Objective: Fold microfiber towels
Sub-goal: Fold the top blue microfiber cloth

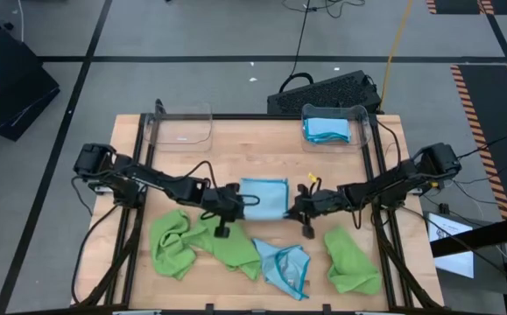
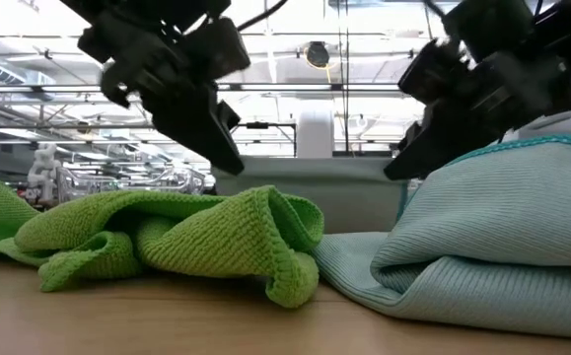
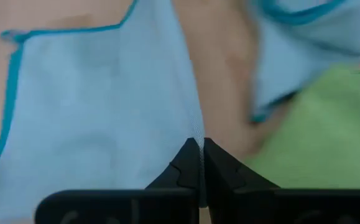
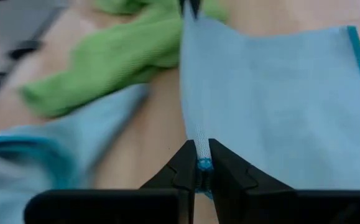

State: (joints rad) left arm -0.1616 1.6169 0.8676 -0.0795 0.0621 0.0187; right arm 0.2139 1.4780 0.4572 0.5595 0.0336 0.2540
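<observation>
i have both sets of fingers, left (image 1: 251, 200) and right (image 1: 290, 208), pinched on the blue towel's (image 1: 266, 194) near edge, to fold it evenly over the desk (image 1: 235, 140).

The left gripper (image 3: 200, 149) had its two dark fingers (image 3: 181, 168) pressed together, pinching the edge of a light blue towel (image 3: 99, 106). The cloth stretched away from the fingertips as a taut, raised fold. Its surface looked smooth, and darker teal edging (image 3: 10, 102) ran along its outer border and around one corner. Bare wooden table (image 3: 220, 68) showed beyond the fold. Past that strip of wood lay a second light blue towel (image 3: 298, 56), rumpled, with the same teal edging. A lime green towel (image 3: 323, 130) lay just beside the rumpled blue one, touching it, and reached close to the gripper's fingers.
</observation>
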